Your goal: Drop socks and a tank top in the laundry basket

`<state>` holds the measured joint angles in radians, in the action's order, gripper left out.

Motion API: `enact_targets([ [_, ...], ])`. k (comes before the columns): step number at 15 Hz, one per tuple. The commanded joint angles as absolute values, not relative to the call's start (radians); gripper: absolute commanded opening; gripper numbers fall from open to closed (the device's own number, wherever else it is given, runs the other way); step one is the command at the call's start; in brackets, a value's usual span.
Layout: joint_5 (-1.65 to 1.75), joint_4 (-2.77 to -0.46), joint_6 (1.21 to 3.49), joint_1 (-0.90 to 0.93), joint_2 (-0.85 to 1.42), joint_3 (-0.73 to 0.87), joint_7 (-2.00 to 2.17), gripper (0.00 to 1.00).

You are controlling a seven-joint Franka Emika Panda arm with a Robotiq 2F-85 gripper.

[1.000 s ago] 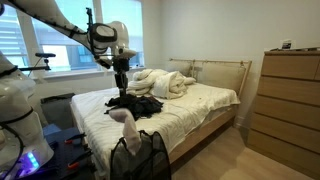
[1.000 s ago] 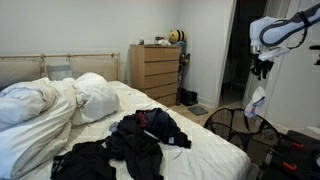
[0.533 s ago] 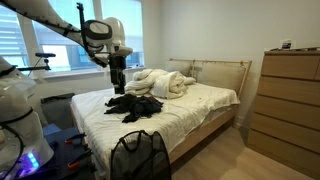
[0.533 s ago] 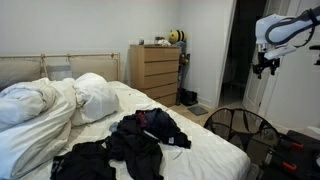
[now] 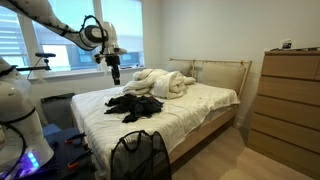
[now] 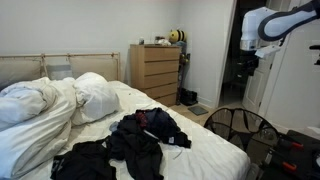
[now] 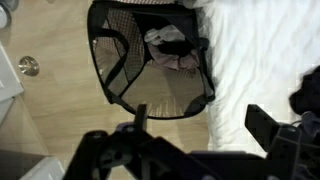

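The black mesh laundry basket (image 5: 140,155) (image 6: 238,126) stands on the floor at the foot of the bed. From above, the wrist view shows its rim (image 7: 108,80) and a pale garment (image 7: 168,45) lying inside with a dark piece on it. Whether that is a sock or the tank top I cannot tell. My gripper (image 5: 113,70) (image 6: 246,64) hangs high above the basket. It is open (image 7: 205,125), with nothing between its fingers. A pile of dark clothes (image 5: 135,105) (image 6: 140,140) lies on the bed.
A wooden dresser (image 5: 290,100) (image 6: 158,72) stands by the wall. Bunched white bedding (image 5: 165,82) (image 6: 50,105) covers the head of the bed. The robot's white base (image 5: 20,120) is beside the bed, and a wooden floor (image 7: 50,100) surrounds the basket.
A second ago a pale garment hung from my gripper just over the basket. The jaws opened, the garment dropped in, and the gripper moved mostly sideways.
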<state>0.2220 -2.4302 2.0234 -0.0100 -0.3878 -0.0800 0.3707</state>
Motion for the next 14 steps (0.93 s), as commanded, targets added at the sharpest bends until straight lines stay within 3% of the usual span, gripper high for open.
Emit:
enact_targets([
  [1, 0.191, -2.334, 2.07, 0.044, -0.234, -0.145, 0.348, 1.0],
  [8, 0.33, -2.189, 2.295, 0.101, 0.021, -0.203, 0.409, 1.0],
  [14, 0.532, -1.986, 2.42, 0.199, 0.303, -0.149, 0.541, 1.0],
])
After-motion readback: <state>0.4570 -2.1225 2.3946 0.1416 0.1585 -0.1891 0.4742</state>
